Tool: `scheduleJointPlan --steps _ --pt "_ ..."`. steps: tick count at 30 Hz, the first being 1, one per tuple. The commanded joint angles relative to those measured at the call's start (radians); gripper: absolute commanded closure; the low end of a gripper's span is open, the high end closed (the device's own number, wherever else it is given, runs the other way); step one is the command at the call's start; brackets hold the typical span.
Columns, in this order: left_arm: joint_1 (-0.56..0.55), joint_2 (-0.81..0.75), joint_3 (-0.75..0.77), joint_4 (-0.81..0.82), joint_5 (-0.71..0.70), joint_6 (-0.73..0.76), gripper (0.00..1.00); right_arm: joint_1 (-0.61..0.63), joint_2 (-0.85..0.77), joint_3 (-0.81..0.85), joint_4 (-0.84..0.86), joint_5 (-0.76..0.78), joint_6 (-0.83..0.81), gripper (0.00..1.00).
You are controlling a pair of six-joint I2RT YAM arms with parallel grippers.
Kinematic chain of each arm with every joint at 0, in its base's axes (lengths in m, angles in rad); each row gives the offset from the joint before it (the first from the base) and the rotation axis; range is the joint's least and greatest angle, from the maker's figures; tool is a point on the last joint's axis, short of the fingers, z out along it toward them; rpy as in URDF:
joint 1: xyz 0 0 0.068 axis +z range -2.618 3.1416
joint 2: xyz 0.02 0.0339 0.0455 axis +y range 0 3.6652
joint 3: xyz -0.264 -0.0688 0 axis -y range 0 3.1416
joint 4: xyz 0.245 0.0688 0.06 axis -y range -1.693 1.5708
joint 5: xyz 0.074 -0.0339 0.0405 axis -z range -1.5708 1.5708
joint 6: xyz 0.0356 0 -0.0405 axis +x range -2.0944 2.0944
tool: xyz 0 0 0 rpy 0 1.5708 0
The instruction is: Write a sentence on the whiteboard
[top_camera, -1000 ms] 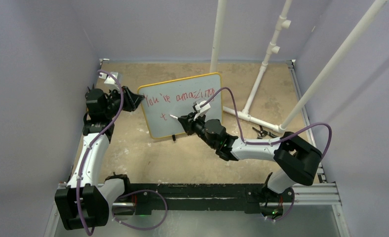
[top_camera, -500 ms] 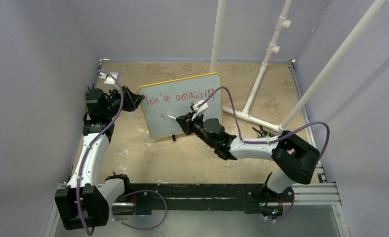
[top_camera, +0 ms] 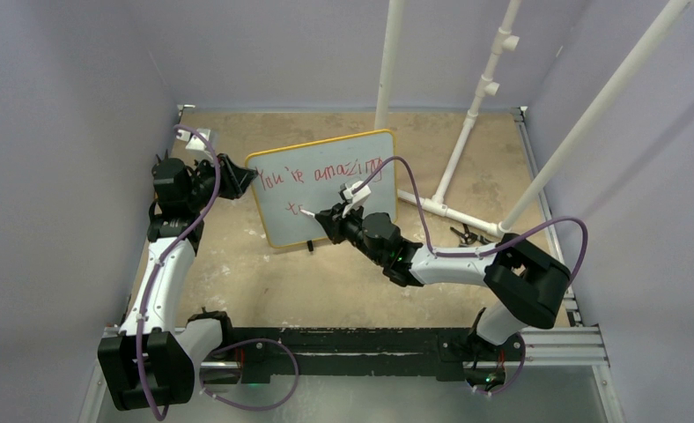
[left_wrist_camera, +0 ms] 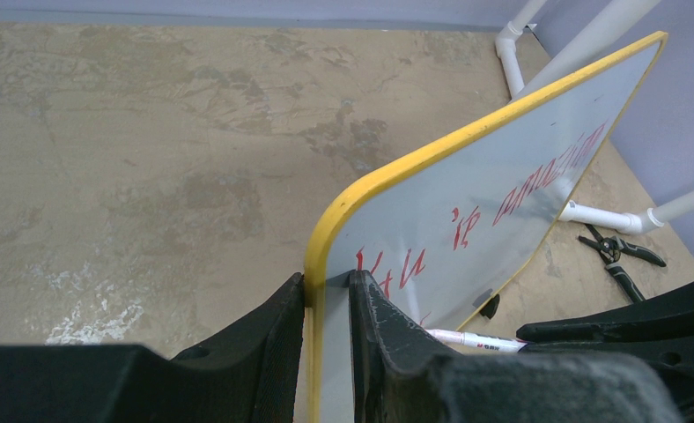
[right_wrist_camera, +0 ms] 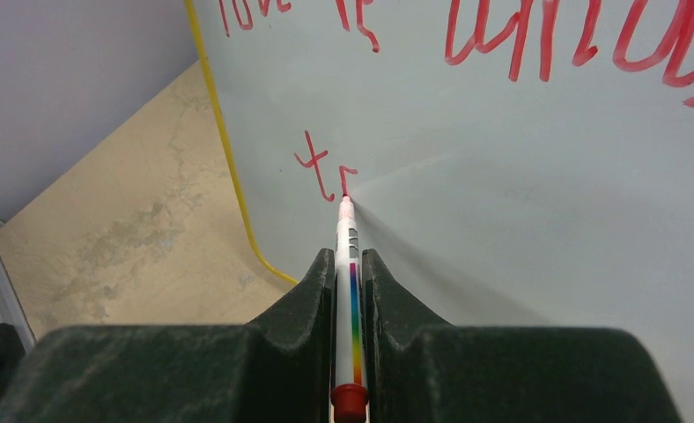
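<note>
A short new stroke has appeared on the whiteboard within the last second. Under the finished red line "You're amazing" there was only a lone "t" a moment ago. Now a second letter that looks like an "r" stands just to its right. Over that second the right tool has shifted only slightly along the board's lower left part. I take this to mean the second line of the sentence is only beginning, with most of its letters still to come.

The right tool is pinched fully closed on the marker, whose white barrel runs out between the fingers. In the right wrist view the tip meets the board at the foot of the new stroke. It appears to be touching the surface, so the pen seems to be mid-letter rather than lifted.

The whiteboard stands tilted on its lower edge on the counter, roughly in the middle, with its written face toward the arms. The left tool holds it there, jaws narrow and clamped over the yellow frame at the board's left edge, one finger on each face. This grip looks like the brace against the pen's push.

To the right of the board a white pipe frame stands on the counter. A pair of pliers lies near its foot, well apart from the writing.
</note>
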State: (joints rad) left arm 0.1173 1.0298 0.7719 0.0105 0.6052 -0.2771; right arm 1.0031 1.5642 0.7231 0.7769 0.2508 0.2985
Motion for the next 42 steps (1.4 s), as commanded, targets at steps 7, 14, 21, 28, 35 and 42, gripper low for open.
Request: scheduleJointPlan --steps 7,14,21,28,35,42 --pt "0.003 -0.008 -0.001 0.029 0.017 -0.001 0.76 -0.011 -0.06 0.0 -0.034 0.083 -0.032 1.0" --pt "0.003 -0.008 -0.002 0.029 0.019 -0.003 0.76 -0.011 -0.056 0.038 -0.022 0.076 -0.049 1.0" --pt "0.003 -0.009 -0.001 0.029 0.018 -0.002 0.76 -0.011 -0.023 0.068 -0.01 0.055 -0.05 1.0" --pt "0.003 -0.005 -0.003 0.023 0.013 0.002 0.77 -0.01 -0.106 0.013 -0.016 -0.023 -0.047 1.0" --pt "0.003 -0.012 -0.004 0.02 0.011 0.004 0.76 -0.038 -0.204 -0.033 -0.052 -0.071 -0.023 1.0" --pt "0.002 -0.012 -0.005 0.023 0.016 0.001 0.76 -0.119 -0.213 -0.07 -0.027 -0.159 0.015 1.0"
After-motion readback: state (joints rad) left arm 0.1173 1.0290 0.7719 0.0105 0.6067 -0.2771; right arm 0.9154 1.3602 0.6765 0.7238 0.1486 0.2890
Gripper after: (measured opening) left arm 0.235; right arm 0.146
